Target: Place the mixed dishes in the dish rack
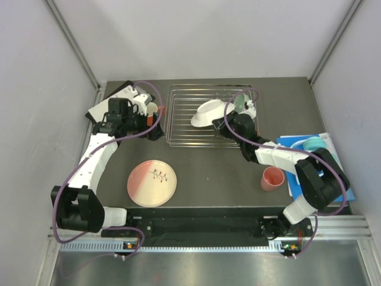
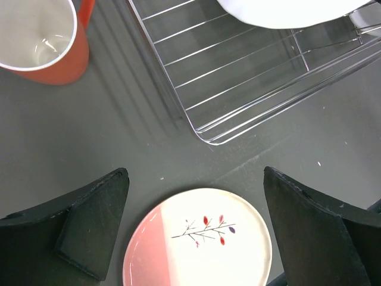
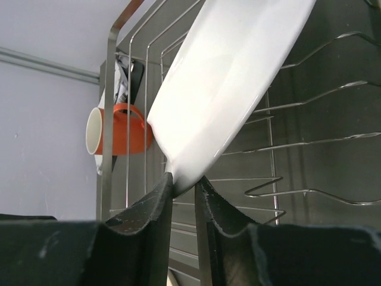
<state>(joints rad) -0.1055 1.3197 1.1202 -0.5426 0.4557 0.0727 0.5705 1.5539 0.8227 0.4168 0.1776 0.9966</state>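
Note:
The dish rack [image 1: 178,132] lies at the back centre. A white bowl [image 1: 207,113] leans tilted inside it, and my right gripper [image 3: 184,182] is shut on its lower rim. A mint green bowl [image 1: 241,102] stands in the rack's far right corner. Left of the rack, my left gripper [image 1: 153,130] hangs open and holds nothing, beside the orange mug [image 2: 41,42]. In the left wrist view the pink-and-cream plate [image 2: 199,244] lies flat on the table, seen between the fingers. A salmon-pink cup [image 1: 273,179] stands upright at the front right.
A blue board [image 1: 297,176] with a turquoise ring [image 1: 312,143] lies at the right edge. A black-and-white booklet [image 1: 113,98] sits at the back left, behind the left arm. Grey walls close in the table on three sides.

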